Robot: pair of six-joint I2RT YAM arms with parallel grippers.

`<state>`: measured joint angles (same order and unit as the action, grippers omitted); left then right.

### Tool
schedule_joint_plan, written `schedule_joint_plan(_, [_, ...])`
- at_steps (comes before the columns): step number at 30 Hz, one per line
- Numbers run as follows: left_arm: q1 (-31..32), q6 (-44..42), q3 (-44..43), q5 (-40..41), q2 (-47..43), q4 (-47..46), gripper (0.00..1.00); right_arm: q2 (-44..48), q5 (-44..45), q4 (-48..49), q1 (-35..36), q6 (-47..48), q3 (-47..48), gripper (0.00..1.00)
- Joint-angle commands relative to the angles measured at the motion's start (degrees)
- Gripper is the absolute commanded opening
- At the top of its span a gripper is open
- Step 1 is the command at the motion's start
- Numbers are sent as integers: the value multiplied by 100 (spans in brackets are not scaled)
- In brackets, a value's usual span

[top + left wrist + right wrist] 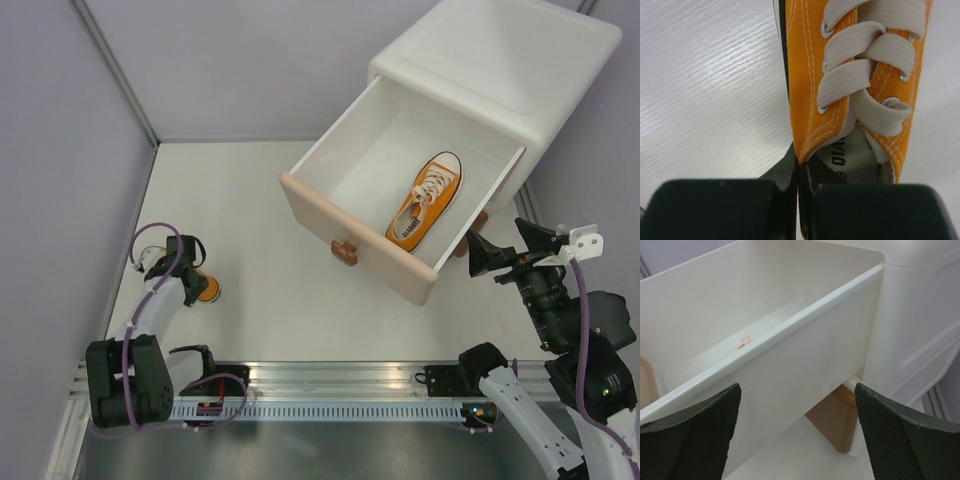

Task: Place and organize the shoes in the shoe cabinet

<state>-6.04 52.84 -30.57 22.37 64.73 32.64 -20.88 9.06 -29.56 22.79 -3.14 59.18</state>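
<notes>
1. White surface (250, 210), eight o'clock: left hand (799, 175) clamped on the collar of an orange shoe (810, 100), likely for lifting.
2. Its mate (425, 200) lies in the pulled-out drawer (330, 175) at one o'clock, with room beside it.
3. Right hand (480, 255) waits with fingers spread at four o'clock.

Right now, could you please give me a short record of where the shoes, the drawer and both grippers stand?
cabinet: white, far right
upper drawer: open, beige front
first orange sneaker: lying inside the upper drawer
second orange sneaker: on the table, near left
left gripper: shut on the second orange sneaker's side wall at the collar
right gripper: open, empty, beside the upper drawer's side wall
</notes>
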Motion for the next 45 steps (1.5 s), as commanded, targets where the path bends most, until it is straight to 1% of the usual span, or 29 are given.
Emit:
schedule_joint_plan(1, [-11,-124,-124,-154,-118,-364,2,23,96,100,42,68,-20,98])
schedule_joint_plan(6, [-11,-458,-467,-128,-478,-232,2,-12,78,82,51,59,15,98])
schedule_joint_plan(10, [-2,-801,-1081,-101,-619,-153,2,-12,78,29,59,50,76,98])
schedule_joint_plan(17, [103,-1504,-2110,-400,-646,-48,2,-38,70,3,51,32,138,98])
schedule_joint_plan(22, [534,-1838,-2761,-172,-847,145,2,-74,61,-6,51,15,155,98])
schedule_joint_plan(24, [1015,-1926,-3120,-49,-830,277,2,-82,43,-6,51,-3,182,98])
schedule_joint_plan(26, [1297,-2031,-3358,275,-787,470,2,-91,26,-6,42,-29,199,98])
schedule_joint_plan(27, [1534,-2049,-3577,372,-786,515,2,-100,17,-14,50,-20,208,98])
schedule_joint_plan(29, [1720,-2085,-3798,540,-795,603,2,-109,-1,-23,51,-29,217,98])
schedule_joint_plan(36, [2308,-2225,-5088,786,-716,787,2,-83,-27,-59,51,-108,217,98])
schedule_joint_plan(39, [2520,-2278,-5598,804,-594,875,2,-65,-18,-67,51,-134,234,98])
schedule_joint_plan(45, [3012,-2269,-6346,716,-391,937,2,-21,-9,-58,51,-161,270,98])
